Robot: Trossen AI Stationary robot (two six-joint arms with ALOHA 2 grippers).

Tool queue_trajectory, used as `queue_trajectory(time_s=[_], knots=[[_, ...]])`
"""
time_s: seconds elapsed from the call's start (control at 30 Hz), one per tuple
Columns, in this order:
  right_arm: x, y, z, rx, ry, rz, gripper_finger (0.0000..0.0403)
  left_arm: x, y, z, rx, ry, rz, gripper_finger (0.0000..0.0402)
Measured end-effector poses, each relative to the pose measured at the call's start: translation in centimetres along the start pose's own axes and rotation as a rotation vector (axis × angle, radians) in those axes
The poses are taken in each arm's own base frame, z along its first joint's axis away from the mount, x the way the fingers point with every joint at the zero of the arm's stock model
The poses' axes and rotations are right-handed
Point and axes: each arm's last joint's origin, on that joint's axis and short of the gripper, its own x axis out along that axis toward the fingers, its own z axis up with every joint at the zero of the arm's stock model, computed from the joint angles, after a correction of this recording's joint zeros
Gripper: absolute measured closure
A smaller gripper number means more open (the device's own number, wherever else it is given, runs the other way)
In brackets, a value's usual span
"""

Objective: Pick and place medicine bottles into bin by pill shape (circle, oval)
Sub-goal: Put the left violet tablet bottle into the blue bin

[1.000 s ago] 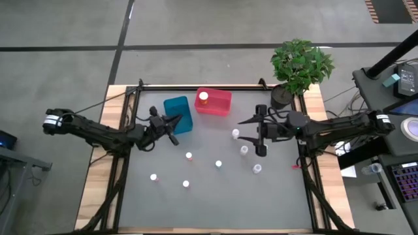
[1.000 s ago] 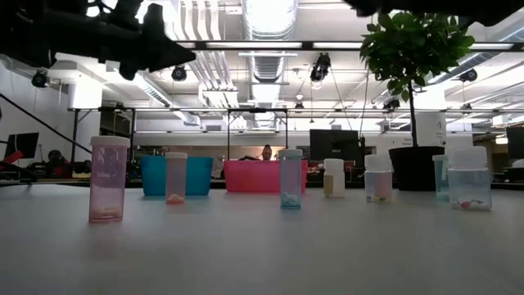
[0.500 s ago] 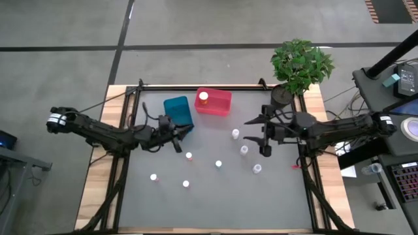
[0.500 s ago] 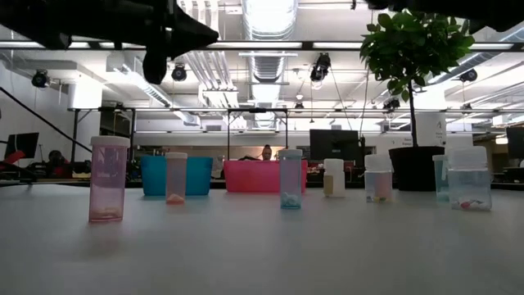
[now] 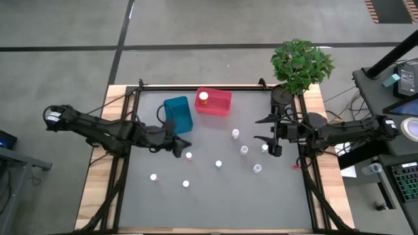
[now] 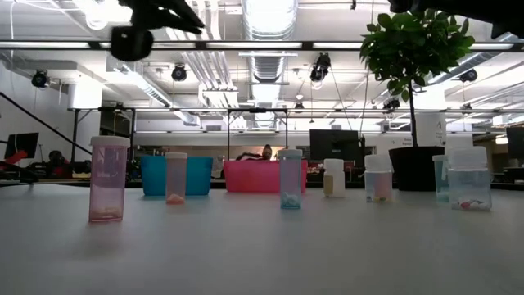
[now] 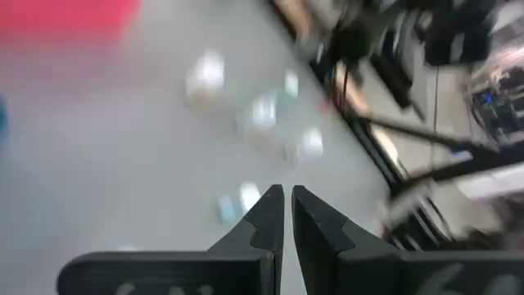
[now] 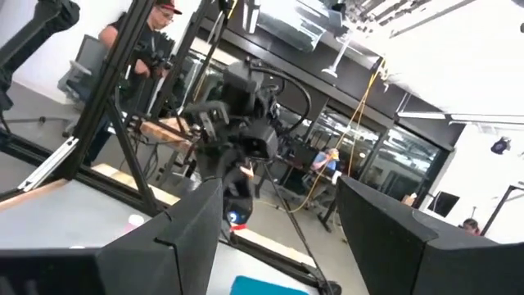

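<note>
Several small white-capped medicine bottles (image 5: pixel 218 164) stand upright on their bases across the grey table; in the low view they form a row, with a pink one (image 6: pixel 109 179) nearest. One orange bottle (image 5: pixel 204 98) stands in the red bin (image 5: pixel 222 104), next to the blue bin (image 5: pixel 177 114). My left gripper (image 5: pixel 181 145) hangs shut and empty above the table, just near of the blue bin, close to one bottle (image 5: pixel 189 156). My right gripper (image 5: pixel 273 136) is open and empty, raised at the right side beside several bottles (image 5: pixel 243 150).
A potted plant (image 5: pixel 299 65) stands at the far right corner. A black frame bar (image 5: pixel 202 87) runs along the far edge behind the bins. People show in the room beyond the table (image 8: pixel 151 41). The nearest strip of the table (image 5: pixel 215 209) is bare grey.
My left gripper has drawn away from the blue bin toward the near edge and rolled about its own axis, staying shut. My right gripper has pulled back a little toward the table's right edge, still open. The bottles have not moved.
</note>
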Motion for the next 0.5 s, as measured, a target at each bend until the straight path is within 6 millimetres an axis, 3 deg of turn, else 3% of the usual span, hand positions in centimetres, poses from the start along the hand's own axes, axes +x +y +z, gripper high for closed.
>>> queue_trajectory(time_s=[0.13,0.33,0.5], knots=[[-0.1,0.1,-0.3,0.016,0.014,-0.002,0.0177,-1.2,-1.4,-1.3,-0.149,0.204,-0.048,0.0392],[0.0,0.0,-0.1,0.038,0.008,-0.006,0.0177,-1.9,-1.9,-5.4,-0.258,0.386,-0.009,0.0392],[0.0,0.0,-0.1,0.036,0.01,-0.01,0.0177,-3.0,-0.7,-8.7,-0.322,0.583,0.285,0.04]])
